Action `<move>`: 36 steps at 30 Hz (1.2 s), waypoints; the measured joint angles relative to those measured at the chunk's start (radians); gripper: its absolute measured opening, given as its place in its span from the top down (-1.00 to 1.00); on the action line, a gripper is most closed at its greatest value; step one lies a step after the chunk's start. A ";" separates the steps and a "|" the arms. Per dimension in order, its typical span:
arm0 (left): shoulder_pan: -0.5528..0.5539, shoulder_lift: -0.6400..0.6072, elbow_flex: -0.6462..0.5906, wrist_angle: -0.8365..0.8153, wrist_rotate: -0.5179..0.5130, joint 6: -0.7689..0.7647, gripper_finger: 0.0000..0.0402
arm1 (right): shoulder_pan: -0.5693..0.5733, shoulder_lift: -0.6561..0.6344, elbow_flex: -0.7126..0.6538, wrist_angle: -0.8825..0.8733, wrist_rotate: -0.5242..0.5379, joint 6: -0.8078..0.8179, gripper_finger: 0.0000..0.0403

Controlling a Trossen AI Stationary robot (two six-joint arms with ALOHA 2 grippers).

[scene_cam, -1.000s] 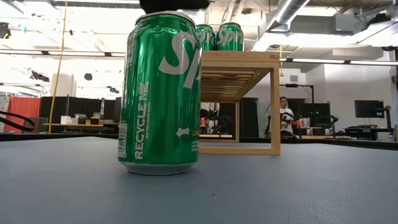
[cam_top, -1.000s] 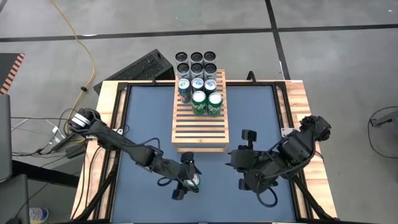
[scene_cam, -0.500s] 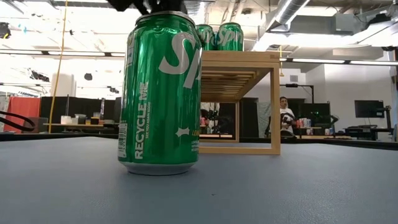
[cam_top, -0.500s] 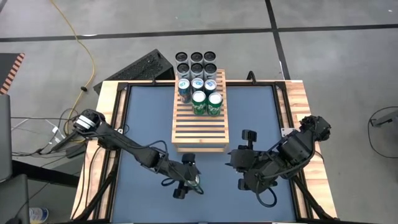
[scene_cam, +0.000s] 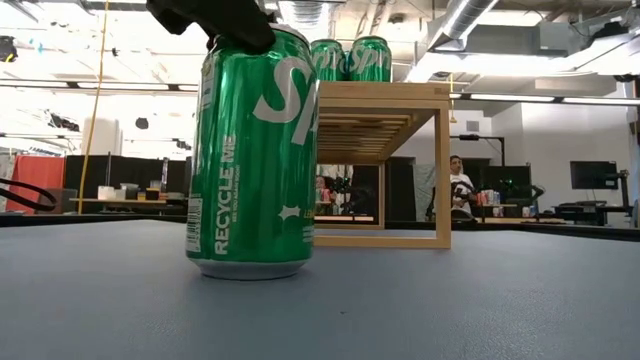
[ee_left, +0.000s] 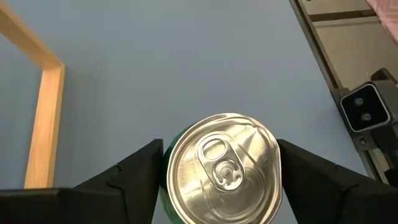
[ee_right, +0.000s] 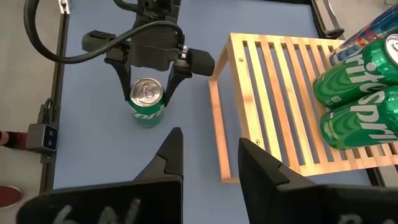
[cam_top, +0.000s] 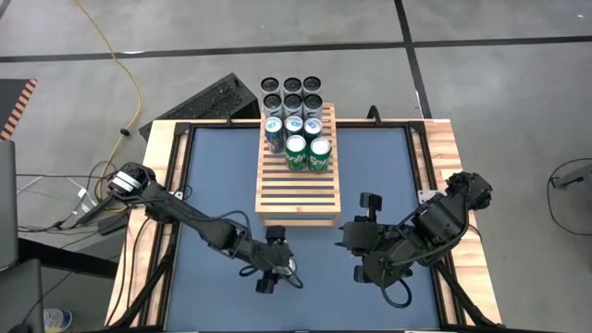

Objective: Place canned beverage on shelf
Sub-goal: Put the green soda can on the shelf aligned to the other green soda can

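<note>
A green can (scene_cam: 255,150) stands upright on its base on the blue table (cam_top: 213,185), near the front edge. My left gripper (cam_top: 280,268) is shut on its top (ee_left: 224,168) and also shows in the right wrist view (ee_right: 148,93). The shelf (cam_top: 296,190), a light wooden slatted rack, stands on the table's far middle. It carries two green cans (cam_top: 307,154) and blue cans (cam_top: 294,126) at its far end. My right gripper (ee_right: 210,140) hangs open above the table's right front (cam_top: 356,236), holding nothing. My left gripper pinches the green can between its two fingers, one on each side of the upper wall just under the top rim (ee_left: 166,163). The fingers (ee_right: 124,78) slant down from the table's left. The can stands upright with its base (scene_cam: 250,268) on the table.
Several dark-topped cans (cam_top: 292,92) stand in rows on the shelf's far end. A wooden border (cam_top: 166,157) frames the table. The near half of the shelf's slats (ee_right: 273,93) is bare. A person (scene_cam: 458,185) sits far off in the room.
My left gripper has sunk and tipped further downward onto the green can's top, which it now covers from above. The can has shifted a little toward the table's left while staying upright on the table.
</note>
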 joint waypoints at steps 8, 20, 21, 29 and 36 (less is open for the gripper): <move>-0.043 -0.005 0.007 -0.032 0.186 0.252 -0.28 | 0.000 0.000 0.000 0.000 0.001 -0.022 0.52; -0.047 -0.007 0.442 -0.641 0.350 0.535 -0.22 | -0.019 0.000 0.000 0.001 0.014 -0.068 0.52; -0.040 -0.007 0.479 -0.687 0.350 0.552 -0.21 | -0.022 0.000 0.000 0.001 0.014 -0.071 0.52; 0.032 -0.129 0.602 -0.836 0.278 0.610 -0.21 | -0.039 0.000 0.000 0.000 0.031 -0.072 0.52; 0.168 -0.296 0.586 -0.884 0.230 0.740 -0.19 | -0.076 0.000 0.000 0.000 0.031 -0.072 0.52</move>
